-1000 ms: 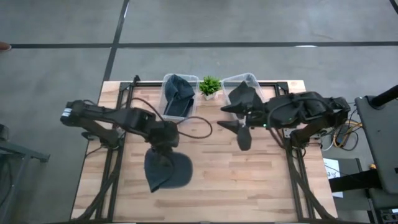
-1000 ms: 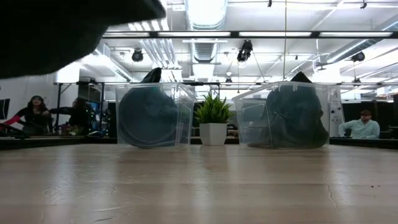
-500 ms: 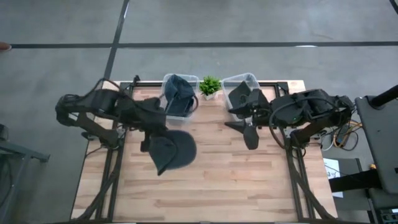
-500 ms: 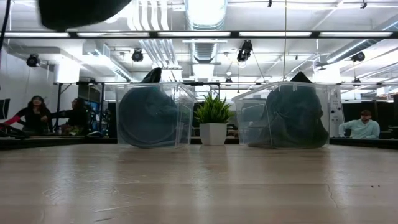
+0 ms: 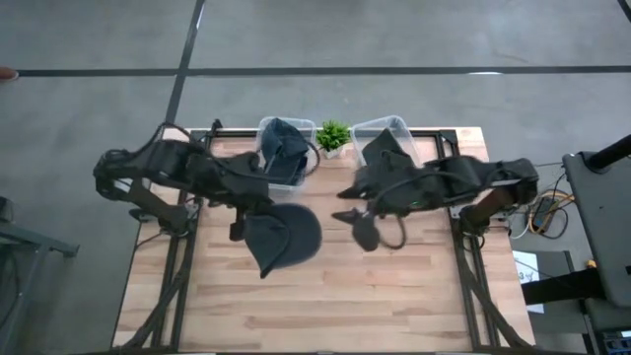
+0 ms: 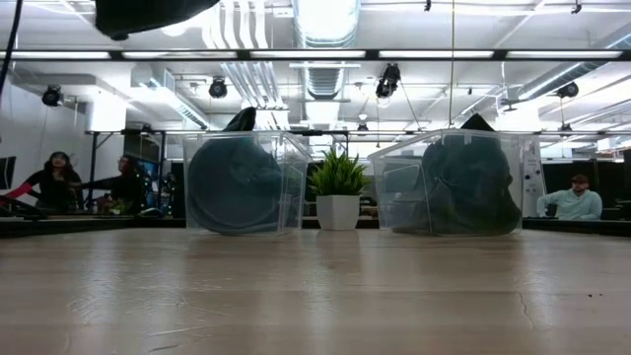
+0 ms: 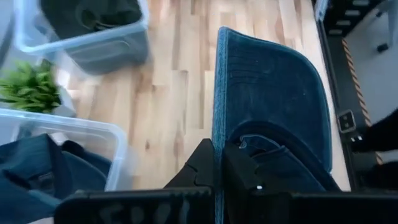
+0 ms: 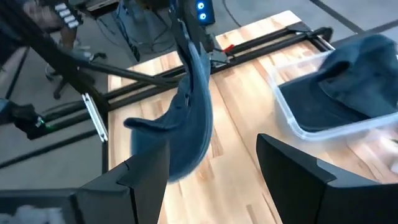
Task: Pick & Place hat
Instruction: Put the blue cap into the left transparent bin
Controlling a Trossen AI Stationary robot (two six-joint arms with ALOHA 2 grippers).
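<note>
A dark blue hat (image 5: pixel 289 237) hangs high over the middle of the wooden table (image 5: pixel 325 296), with my left gripper (image 5: pixel 254 209) shut on it. The low view shows only its underside (image 6: pixel 148 12) at the top left, far above the tabletop. My right gripper (image 5: pixel 360 225) stands open a little to the hat's right, fingers turned toward it and nothing between them. The right wrist view shows the hat (image 8: pixel 186 118) edge-on ahead of the open fingers (image 8: pixel 214 180). My left gripper pinches the hat's thin edge (image 7: pixel 216 134) between its two fingers, beside where the stitched brim (image 7: pixel 267 81) meets the crown. The fingers slant down from the table's left. The hat hangs below them, on edge and lifted clear of the table.
Two clear plastic bins stand at the far edge, each with dark hats inside: the left bin (image 5: pixel 284 153) and the right bin (image 5: pixel 385 143). A small potted plant (image 5: pixel 332 136) sits between them. People sit in the room beyond the table (image 6: pixel 59 177).
My left gripper has risen and gone toward the far edge, tipping up, and has carried the hat higher and a little to the right. My right gripper has come down toward the near left, closer to the hat, still open.
</note>
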